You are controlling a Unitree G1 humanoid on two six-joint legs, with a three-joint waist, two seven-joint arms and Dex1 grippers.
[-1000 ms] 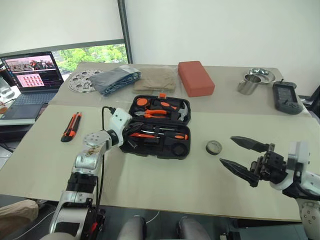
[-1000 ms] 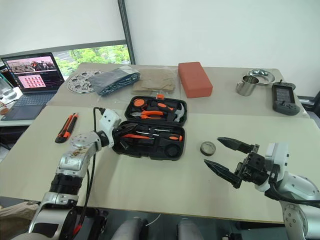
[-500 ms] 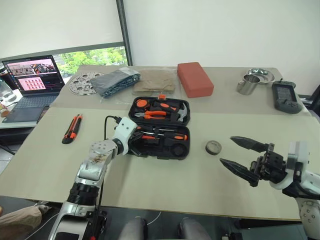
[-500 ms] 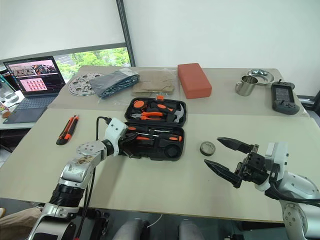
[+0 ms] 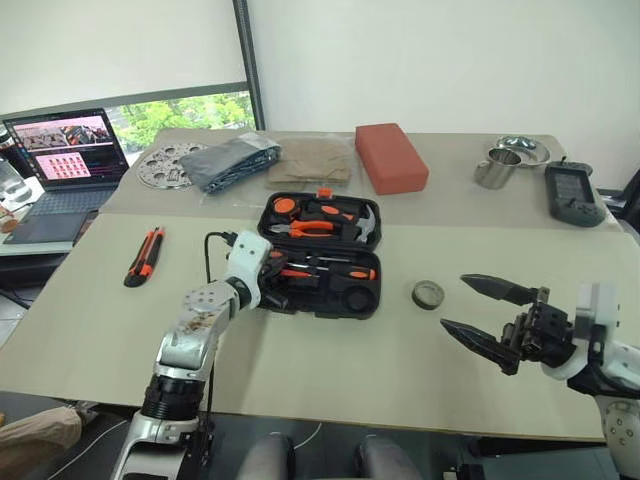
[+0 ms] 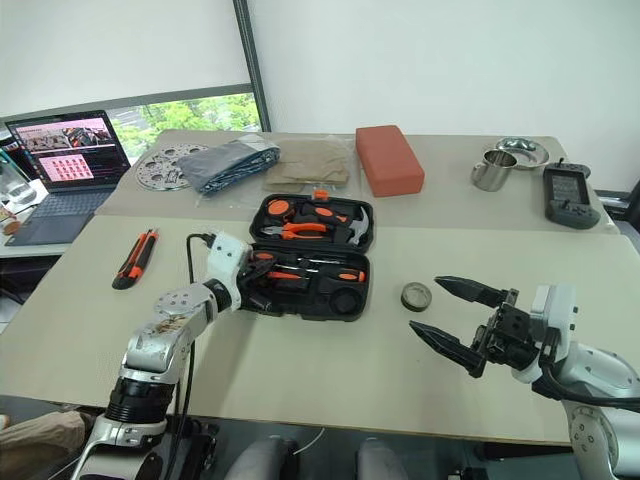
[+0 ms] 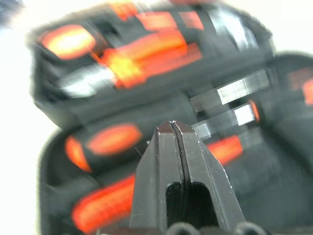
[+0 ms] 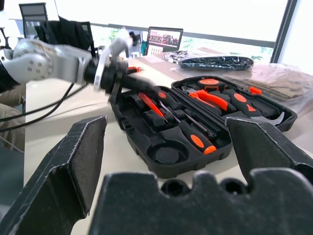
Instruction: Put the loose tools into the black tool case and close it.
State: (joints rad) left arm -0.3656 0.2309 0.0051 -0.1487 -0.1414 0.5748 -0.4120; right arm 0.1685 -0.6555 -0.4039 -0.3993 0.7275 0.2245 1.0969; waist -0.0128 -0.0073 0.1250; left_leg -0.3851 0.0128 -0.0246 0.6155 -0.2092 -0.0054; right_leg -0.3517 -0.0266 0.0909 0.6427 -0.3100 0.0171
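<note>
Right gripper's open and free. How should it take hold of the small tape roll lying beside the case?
The tape roll lies flat on the table, hole up, apart from the black tool case. Probably best to come straight down with the right gripper and pinch across its outer rim; its low profile leaves little to grab from the side.

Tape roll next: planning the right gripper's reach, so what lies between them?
Bare tabletop, in both eye views: nothing lies between the open right gripper and the tape roll.
</note>
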